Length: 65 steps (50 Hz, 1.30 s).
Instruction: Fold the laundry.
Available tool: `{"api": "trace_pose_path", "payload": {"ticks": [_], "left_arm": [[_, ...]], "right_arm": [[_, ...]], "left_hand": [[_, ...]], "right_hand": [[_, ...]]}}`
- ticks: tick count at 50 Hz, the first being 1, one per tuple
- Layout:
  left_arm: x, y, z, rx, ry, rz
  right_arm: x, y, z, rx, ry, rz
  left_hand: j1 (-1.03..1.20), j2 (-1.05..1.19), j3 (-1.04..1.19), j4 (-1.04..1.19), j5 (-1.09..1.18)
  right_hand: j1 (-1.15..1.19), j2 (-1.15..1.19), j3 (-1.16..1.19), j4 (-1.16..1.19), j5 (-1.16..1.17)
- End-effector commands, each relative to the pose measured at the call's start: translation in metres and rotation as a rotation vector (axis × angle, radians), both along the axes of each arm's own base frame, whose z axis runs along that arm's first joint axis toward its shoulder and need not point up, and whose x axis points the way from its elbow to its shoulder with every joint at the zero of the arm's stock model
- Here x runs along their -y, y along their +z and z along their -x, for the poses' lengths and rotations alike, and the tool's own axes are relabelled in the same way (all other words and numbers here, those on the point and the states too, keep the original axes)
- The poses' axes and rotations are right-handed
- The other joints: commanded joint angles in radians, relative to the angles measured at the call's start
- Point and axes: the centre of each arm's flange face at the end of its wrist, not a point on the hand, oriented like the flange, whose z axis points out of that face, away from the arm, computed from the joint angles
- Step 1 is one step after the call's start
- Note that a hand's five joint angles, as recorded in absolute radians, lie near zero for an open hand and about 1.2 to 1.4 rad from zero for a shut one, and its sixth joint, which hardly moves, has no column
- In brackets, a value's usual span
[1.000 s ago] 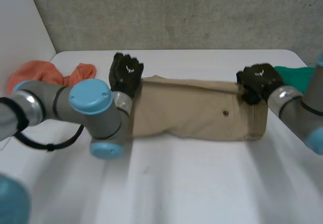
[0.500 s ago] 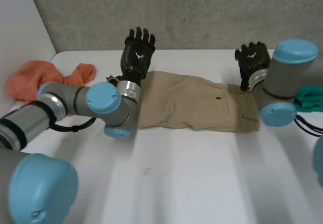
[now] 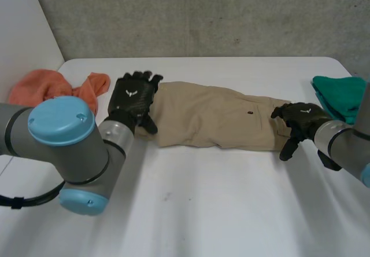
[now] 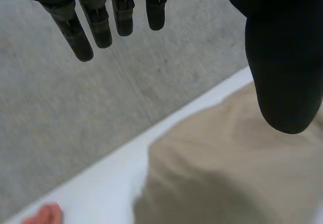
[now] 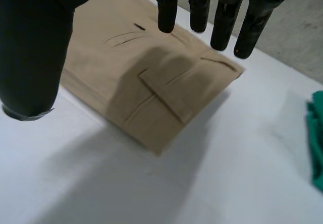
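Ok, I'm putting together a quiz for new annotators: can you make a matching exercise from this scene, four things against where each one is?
Things:
1. orange cloth
2. green cloth
3. tan trousers
4. left hand

Places:
A. lying flat across the middle of the table
B. at the table's right edge
C. open, at the trousers' left end
D. at the table's far left corner

Pairs: 1-D, 2-B, 3-A, 4-C

Bare white table [image 3: 202, 210] lies open before the folded tan trousers [image 3: 214, 118]; crumpled orange cloth [image 3: 49, 86] blocks the far-left corner, folded green cloth [image 3: 341, 95] the right edge.
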Motion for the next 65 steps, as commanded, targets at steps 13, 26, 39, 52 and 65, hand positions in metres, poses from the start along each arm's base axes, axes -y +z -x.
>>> {"api": "trace_pose_path", "payload": {"ticks": [13,26,39,52,65], "left_arm": [[-0.008,-0.020,-0.008,-0.011,0.010,-0.117],[-0.010,-0.013,-0.010,-0.019,0.015,-0.103],[-0.014,-0.003,-0.014,-0.029,0.015,-0.091],[0.002,0.013,-0.022,-0.057,0.052,-0.042],[0.035,0.026,-0.016,-0.086,0.070,0.028]], "right_arm": [[0.047,-0.064,-0.007,0.043,-0.010,0.027],[0.054,-0.018,0.010,0.004,-0.087,0.205],[0.069,-0.004,0.050,-0.479,0.001,0.363],[0.018,0.047,-0.112,-0.277,0.510,0.712],[-0.017,0.003,-0.174,-0.127,0.557,0.520]], "left_hand": [[-0.015,-0.030,-0.040,-0.031,-0.047],[-0.015,-0.030,-0.040,-0.031,-0.047],[-0.015,-0.030,-0.040,-0.031,-0.047],[-0.015,-0.030,-0.040,-0.031,-0.047],[-0.015,-0.030,-0.040,-0.031,-0.047]], "right_hand": [[0.646,0.629,0.613,0.614,0.605],[1.181,1.164,1.149,1.150,1.141],[1.181,1.164,1.149,1.150,1.141],[1.181,1.164,1.149,1.150,1.141],[-0.040,-0.057,-0.073,-0.072,-0.080]]}}
